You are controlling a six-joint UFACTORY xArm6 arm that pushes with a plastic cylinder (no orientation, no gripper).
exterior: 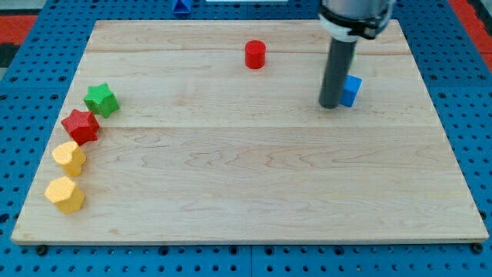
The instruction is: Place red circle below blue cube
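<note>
The red circle [255, 55] stands near the view's top, a little right of centre on the wooden board [246, 177]. The blue cube [351, 90] lies to the right of it and lower, partly hidden behind the rod. My tip [330, 105] rests on the board at the blue cube's left side, touching or nearly touching it. The tip is well to the right of and below the red circle.
At the view's left edge stand a green star [101, 100], a red star [81, 126], a yellow heart [69, 158] and a yellow hexagon [64, 194] in a curved line. A blue piece [181, 8] lies off the board at the top.
</note>
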